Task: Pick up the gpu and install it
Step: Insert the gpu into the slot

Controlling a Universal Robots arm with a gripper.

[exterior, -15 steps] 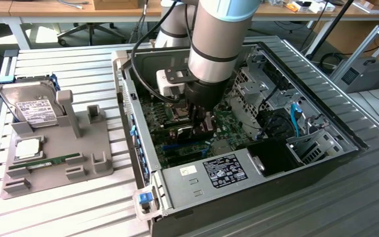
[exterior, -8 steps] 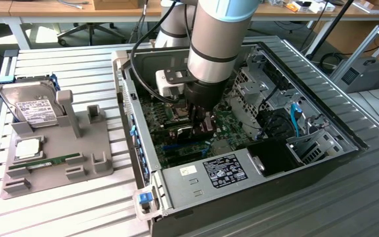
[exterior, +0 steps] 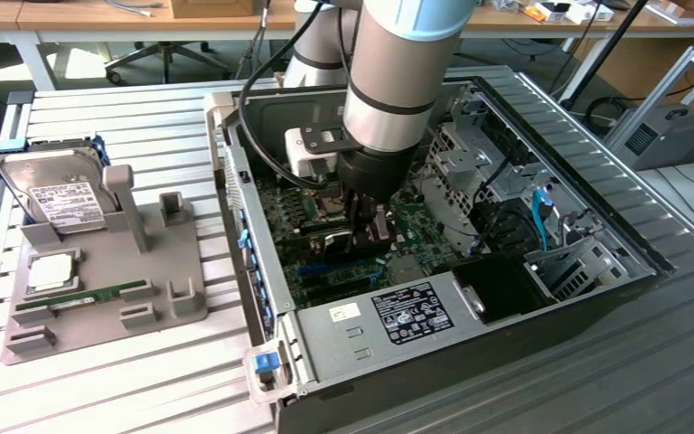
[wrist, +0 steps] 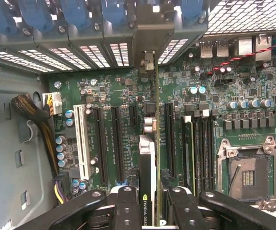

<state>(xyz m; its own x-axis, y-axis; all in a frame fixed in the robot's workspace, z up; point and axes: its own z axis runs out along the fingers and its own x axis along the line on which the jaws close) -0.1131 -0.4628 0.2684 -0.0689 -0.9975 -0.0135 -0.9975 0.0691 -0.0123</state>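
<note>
The gpu (wrist: 147, 163) stands on edge between my fingers, a thin dark card with a green logo strip. Its silver bracket (wrist: 149, 33) reaches the rear slot openings of the computer case. My gripper (wrist: 149, 194) is shut on the gpu from both sides. The card lies along the long black expansion slots (wrist: 116, 143) of the green motherboard (wrist: 114, 91); I cannot tell whether its edge touches a slot. In the exterior view my gripper (exterior: 367, 226) reaches down into the open case (exterior: 444, 312) with the dark gpu (exterior: 379, 242) beneath it.
A white slot (wrist: 82, 139), capacitors and a cable bundle (wrist: 32, 112) lie to one side of the card, the bare CPU socket (wrist: 248, 177) to the other. Outside the case, a grey holder (exterior: 106, 271) carries a hard drive (exterior: 64, 194) and a green RAM stick (exterior: 88, 297).
</note>
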